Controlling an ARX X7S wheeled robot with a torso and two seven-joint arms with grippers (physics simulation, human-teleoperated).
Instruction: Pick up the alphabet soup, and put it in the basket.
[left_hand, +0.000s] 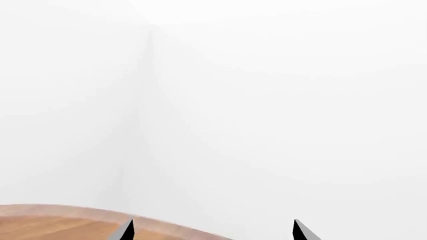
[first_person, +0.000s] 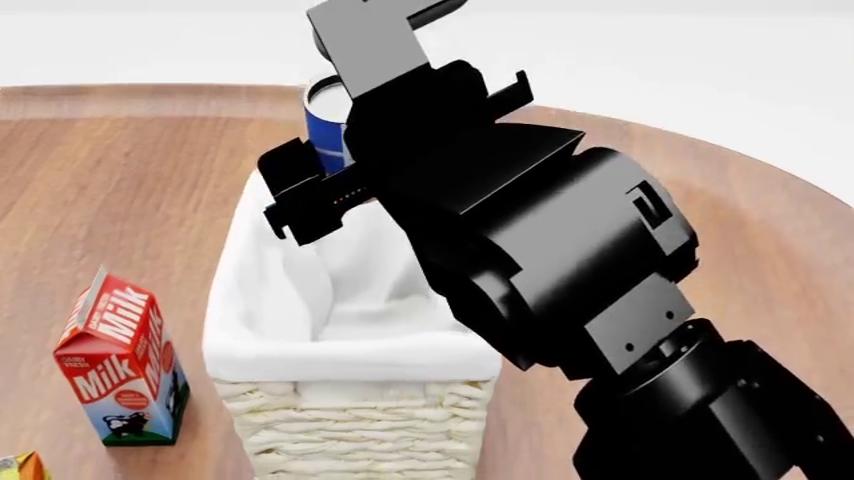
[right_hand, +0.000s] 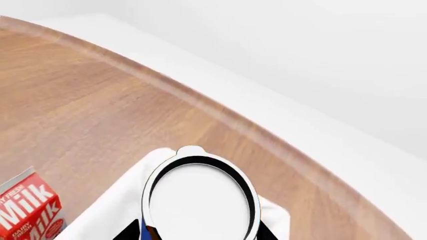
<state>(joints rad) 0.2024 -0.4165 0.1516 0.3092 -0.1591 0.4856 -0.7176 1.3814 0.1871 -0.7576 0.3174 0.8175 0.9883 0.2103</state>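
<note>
A: Left to right, what's there?
B: Milk carton (first_person: 118, 360) upright on the worktop (first_person: 80, 200), apart from the basket (first_person: 350, 415), on its left. Basket's white lining folded over the rim.
A: Soup?
B: Alphabet soup (first_person: 324, 120) is off the worktop, over the basket's far end, clamped in the right pincer (right_hand: 199, 235). Right wrist view looks straight onto its pale top (right_hand: 200, 202), fingertips either side.
A: Left pincer?
B: Left pincer (left_hand: 212, 232) spread wide, nothing between the tips, at the worktop's curved edge facing a white wall.
</note>
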